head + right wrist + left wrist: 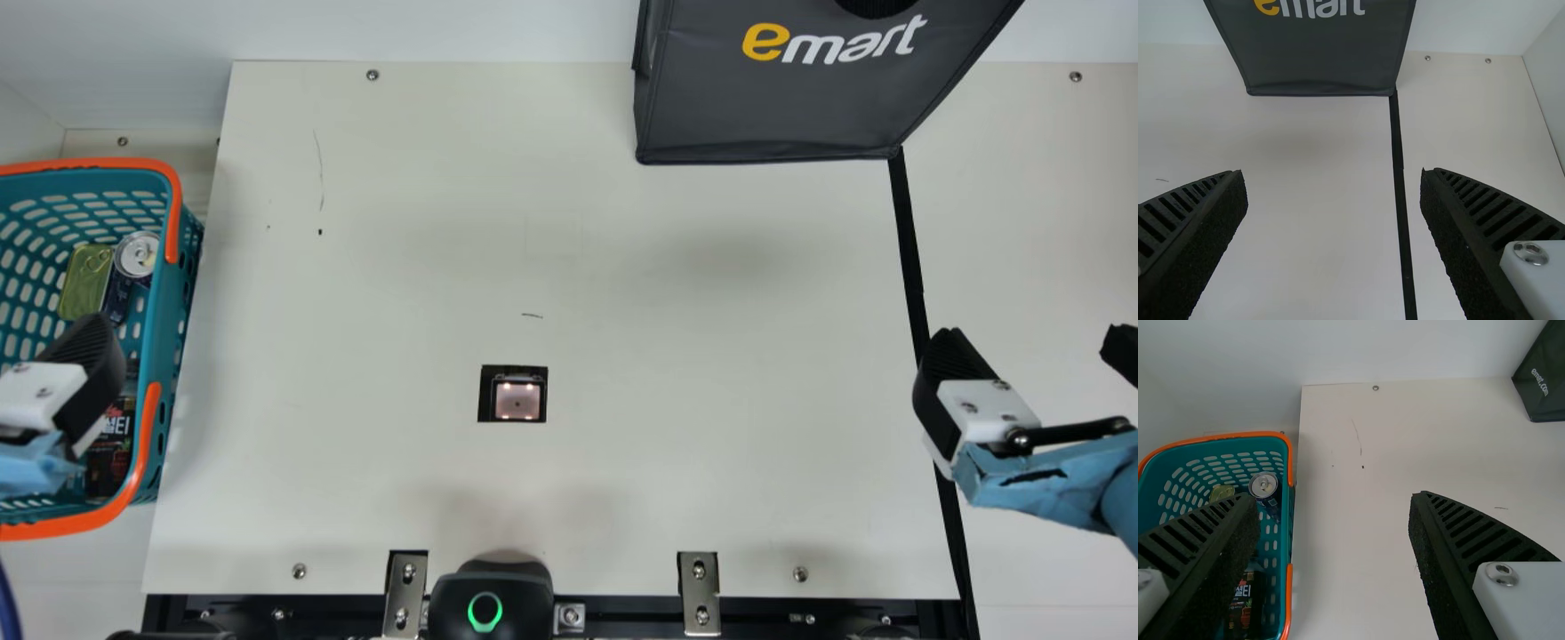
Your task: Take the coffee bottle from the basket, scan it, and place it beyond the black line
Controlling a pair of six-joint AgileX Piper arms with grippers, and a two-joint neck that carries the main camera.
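Left wrist view shows left hand wide open, empty; right wrist view, right hand likewise.

There's a dark bag, and a round can beside a golden tin.

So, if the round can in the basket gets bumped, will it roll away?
The round can might roll if it tipped over, since its side is curved, but the walls of the basket would probably stop it. Its metal lid looks hard and smooth, so I'd guess it's stiff and maybe slippery.
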